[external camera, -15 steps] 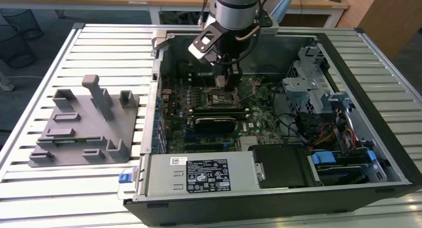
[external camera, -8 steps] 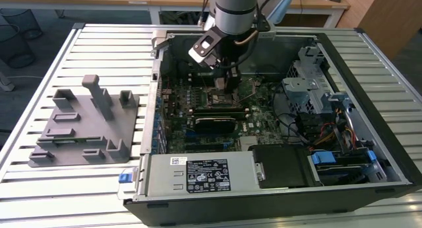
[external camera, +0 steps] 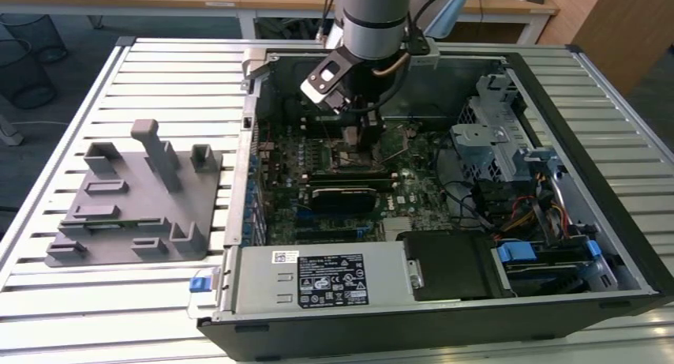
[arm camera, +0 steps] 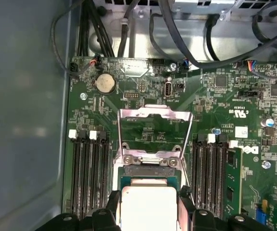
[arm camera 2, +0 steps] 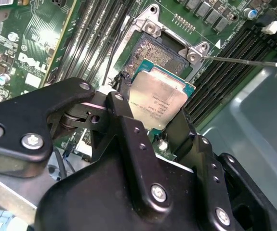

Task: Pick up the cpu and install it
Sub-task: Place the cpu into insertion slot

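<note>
Looking across a slatted metal table (external camera: 95,317) in a room with wooden desks lining the far side at twelve o'clock in the exterior view. Finding an open computer case (external camera: 421,332) lying on it, taking up the middle and the three-o'clock side, and a grey plastic holder tray (external camera: 116,222) sitting at nine o'clock, just beside the case. Following the grey arm (external camera: 374,16) down from twelve o'clock into the case, with the gripper (external camera: 365,139) hanging low over the green motherboard (external camera: 421,186) near its centre. Clamping the cpu (arm camera 2: 160,98) between two black fingers (arm camera 2: 120,103) pressing on opposite edges, silvery top facing the cameras in both wrist views. Holding it over the socket (arm camera 2: 152,50), covering part of it and leaving a patch of the contact field bare; being unable to tell whether chip and socket are touching. Showing, in the first wrist view, the metal load plate (arm camera: 155,115) swung up off the socket, memory slots (arm camera: 87,173) flanking it on both sides, and a coin battery (arm camera: 104,83) farther out on the board, near a bundle of dark cables (arm camera: 177,33). Noting, inside the case in the exterior view, a labelled metal box (external camera: 316,277) at six o'clock and a drive cage (external camera: 495,135) at two o'clock.
</note>
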Robot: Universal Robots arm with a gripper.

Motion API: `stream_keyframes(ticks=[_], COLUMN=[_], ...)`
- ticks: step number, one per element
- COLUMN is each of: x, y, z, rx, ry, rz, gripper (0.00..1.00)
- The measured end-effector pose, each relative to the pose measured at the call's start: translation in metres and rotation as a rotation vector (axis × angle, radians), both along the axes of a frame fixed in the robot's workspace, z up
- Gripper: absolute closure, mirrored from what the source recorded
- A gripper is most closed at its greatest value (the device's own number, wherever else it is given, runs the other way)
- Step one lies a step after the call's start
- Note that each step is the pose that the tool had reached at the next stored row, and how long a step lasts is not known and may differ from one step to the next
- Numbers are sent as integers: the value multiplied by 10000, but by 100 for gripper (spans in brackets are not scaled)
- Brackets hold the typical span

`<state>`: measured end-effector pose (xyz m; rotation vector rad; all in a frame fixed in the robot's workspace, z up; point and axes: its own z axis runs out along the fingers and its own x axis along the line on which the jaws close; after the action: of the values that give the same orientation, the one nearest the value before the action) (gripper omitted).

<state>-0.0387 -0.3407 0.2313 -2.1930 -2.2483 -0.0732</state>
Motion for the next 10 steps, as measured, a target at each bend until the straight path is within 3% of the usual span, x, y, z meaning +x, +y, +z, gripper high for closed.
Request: stream_keyframes(ticks=[10], x=[-28], y=[0], z=[-149], rx=[1], ry=[-1], rz=[0], gripper=[46])
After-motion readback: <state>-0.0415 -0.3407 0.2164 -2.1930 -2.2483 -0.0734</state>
